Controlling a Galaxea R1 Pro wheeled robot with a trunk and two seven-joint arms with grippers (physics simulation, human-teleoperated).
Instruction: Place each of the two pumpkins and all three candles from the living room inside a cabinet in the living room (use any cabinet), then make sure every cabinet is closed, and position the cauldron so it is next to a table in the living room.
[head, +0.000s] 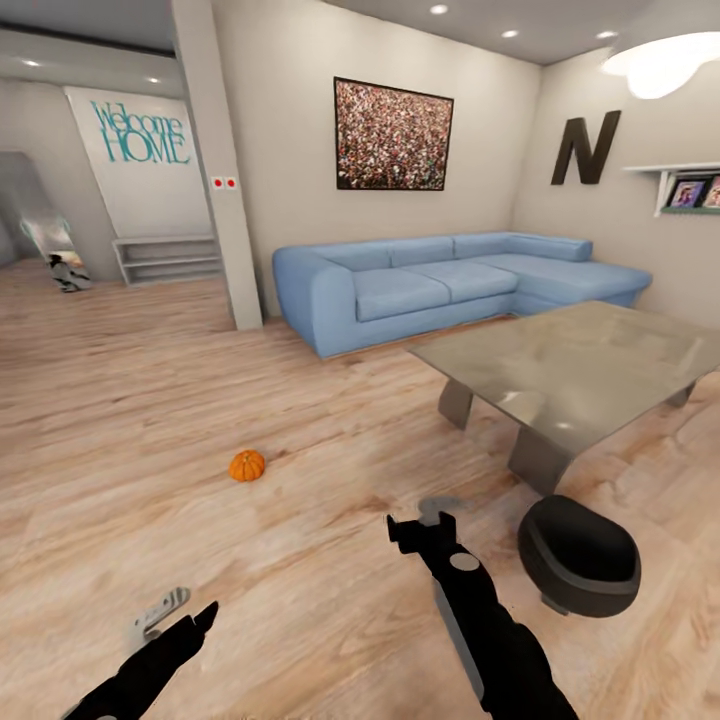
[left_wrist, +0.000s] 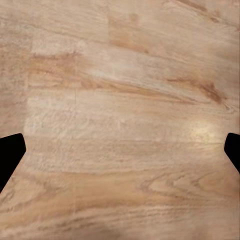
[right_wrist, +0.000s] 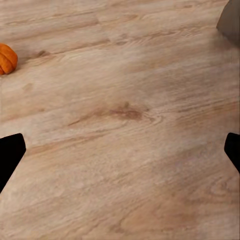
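My left gripper (left_wrist: 120, 150) hangs over bare wood floor (head: 150, 400), fingers spread wide with nothing between them. Ahead of it I see one pumpkin (head: 247, 465) sitting alone on the open floor, well apart from the blue sofa (head: 440, 280). My right gripper (right_wrist: 120, 150) is likewise wide open and empty. Furthest right, the cauldron (head: 580, 555) rests on the floor just beside the near corner of the glass table (head: 600, 350).

Left arm: yours reaches in low from the near left, the left gripper (head: 170, 612) empty, fingers spread wide.
Right arm: yours extends forward at centre, the right gripper (head: 425, 520) empty, jaws parted wide.
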